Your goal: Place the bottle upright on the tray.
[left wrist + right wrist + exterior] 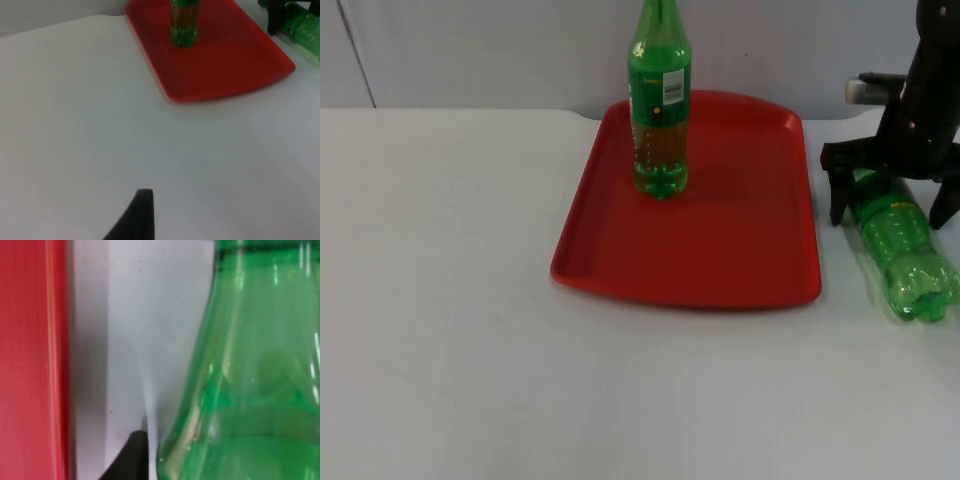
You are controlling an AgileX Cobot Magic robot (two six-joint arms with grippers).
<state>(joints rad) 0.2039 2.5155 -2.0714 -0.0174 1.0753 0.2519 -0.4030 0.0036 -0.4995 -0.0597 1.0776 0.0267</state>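
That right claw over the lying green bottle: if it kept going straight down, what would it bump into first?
Most likely the white table: the right end effector straddles the lying green plastic bottle's upper part, fingers open either side, beside the red plastic tray. Its fingertips look close to the white table, though depth is unclear.

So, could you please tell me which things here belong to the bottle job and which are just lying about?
Part of the job:
- lying bottle, on the table right of the tray
- red tray
- right gripper, open, straddling the lying bottle
- upright bottle, already on the tray

Lying about:
- nothing besides the white table; the left gripper waits above it
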